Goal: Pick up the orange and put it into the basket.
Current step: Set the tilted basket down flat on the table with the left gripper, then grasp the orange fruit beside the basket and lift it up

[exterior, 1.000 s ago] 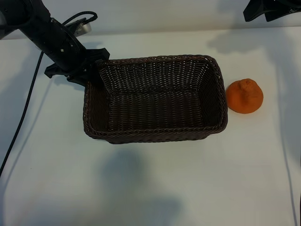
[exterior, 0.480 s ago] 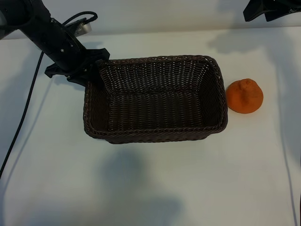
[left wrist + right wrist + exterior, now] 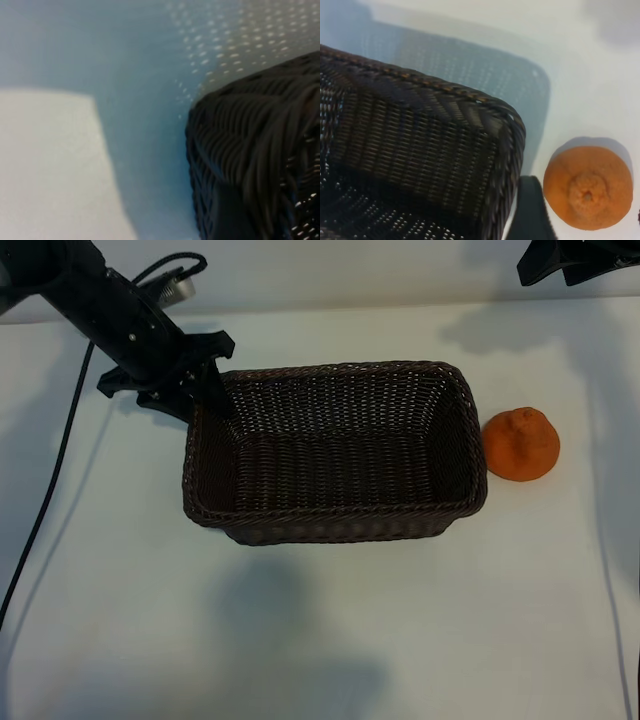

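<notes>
Careful, your left claw (image 3: 205, 390) sits spread at the basket (image 3: 335, 525) rim and could snag it, while the orange (image 3: 520, 444) waits on the bench (image 3: 320, 640) and your right claw's spread I cannot tell.

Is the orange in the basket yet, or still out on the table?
Out. The orange sits on the table just beside the basket, knob up; the basket holds nothing.

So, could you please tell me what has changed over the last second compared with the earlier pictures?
The left hand, at the basket's far left corner, has spread its fingers, apparently letting go of the rim, and the basket has shifted slightly toward the orange. The orange stays on the table beside the basket; the right arm remains high at the far right.
</notes>
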Robot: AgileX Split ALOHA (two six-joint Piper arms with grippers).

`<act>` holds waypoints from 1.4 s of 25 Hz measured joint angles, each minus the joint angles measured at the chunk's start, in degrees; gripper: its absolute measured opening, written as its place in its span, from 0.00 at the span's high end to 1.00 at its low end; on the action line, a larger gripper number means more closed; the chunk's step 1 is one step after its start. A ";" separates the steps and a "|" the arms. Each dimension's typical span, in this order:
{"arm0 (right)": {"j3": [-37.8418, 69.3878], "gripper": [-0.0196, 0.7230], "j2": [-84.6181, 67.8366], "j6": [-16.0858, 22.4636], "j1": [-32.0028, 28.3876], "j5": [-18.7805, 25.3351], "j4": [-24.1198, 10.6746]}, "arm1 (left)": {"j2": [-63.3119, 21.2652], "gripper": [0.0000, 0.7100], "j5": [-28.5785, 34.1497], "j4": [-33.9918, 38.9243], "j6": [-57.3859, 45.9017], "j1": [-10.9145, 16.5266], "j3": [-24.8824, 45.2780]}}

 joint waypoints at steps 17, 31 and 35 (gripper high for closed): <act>0.00 0.32 0.00 0.00 0.00 -0.11 0.00 | -0.80 0.37 3.36 4.86 -4.12 0.00 -7.77; 0.00 0.32 0.00 0.00 0.00 -0.18 0.00 | -10.07 0.37 3.36 4.35 -4.01 0.00 -7.89; 0.00 0.32 0.00 0.00 0.00 -0.18 0.00 | -12.21 0.37 3.41 2.25 -3.37 0.00 -7.89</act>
